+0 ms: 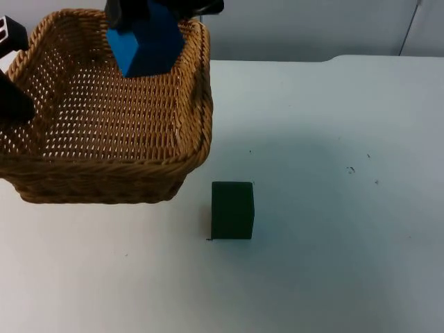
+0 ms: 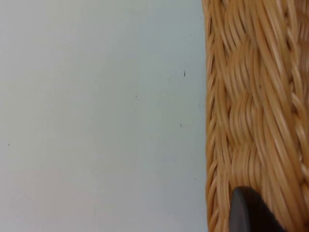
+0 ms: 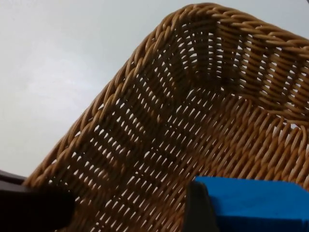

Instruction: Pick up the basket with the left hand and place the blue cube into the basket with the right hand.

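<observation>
The woven wicker basket [image 1: 201, 104] is held up off the table at the left of the top view. My left gripper [image 1: 15, 104] is shut on its left rim. In the left wrist view the basket's outer wall [image 2: 251, 96] runs beside a black fingertip [image 2: 248, 212]. The blue cube [image 1: 146, 45] hangs tilted over the basket's far side, with my right gripper [image 1: 142, 15] shut on it from above. In the right wrist view the blue cube [image 3: 256, 203] sits against a black finger [image 3: 200, 212], above the basket's open inside [image 3: 159, 125].
A dark green cube [image 1: 232, 209] stands on the white table [image 1: 333, 263], just right of the basket's near corner. The grey partition wall [image 1: 312, 28] closes the back. Bare table [image 2: 96, 121] lies below the basket.
</observation>
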You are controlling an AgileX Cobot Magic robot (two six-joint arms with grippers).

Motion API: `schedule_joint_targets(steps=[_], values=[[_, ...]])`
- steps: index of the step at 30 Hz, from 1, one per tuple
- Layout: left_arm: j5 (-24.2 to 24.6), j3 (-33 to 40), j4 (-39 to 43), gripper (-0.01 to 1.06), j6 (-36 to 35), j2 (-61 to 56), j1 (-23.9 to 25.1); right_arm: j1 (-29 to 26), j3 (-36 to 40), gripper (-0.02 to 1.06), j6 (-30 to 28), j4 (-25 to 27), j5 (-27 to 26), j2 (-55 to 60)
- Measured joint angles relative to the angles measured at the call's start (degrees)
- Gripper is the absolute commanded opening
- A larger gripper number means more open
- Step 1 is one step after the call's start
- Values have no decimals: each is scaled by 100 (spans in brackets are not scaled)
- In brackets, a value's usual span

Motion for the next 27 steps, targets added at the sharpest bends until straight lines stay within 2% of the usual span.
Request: schedule_joint_targets(steps=[14, 27], values=[[0, 0, -46, 0, 0, 0, 0, 0, -9, 0, 0, 10, -435, 421], [0, 0, -58, 0, 0, 0, 0, 0, -9, 0, -22, 10, -487, 648]])
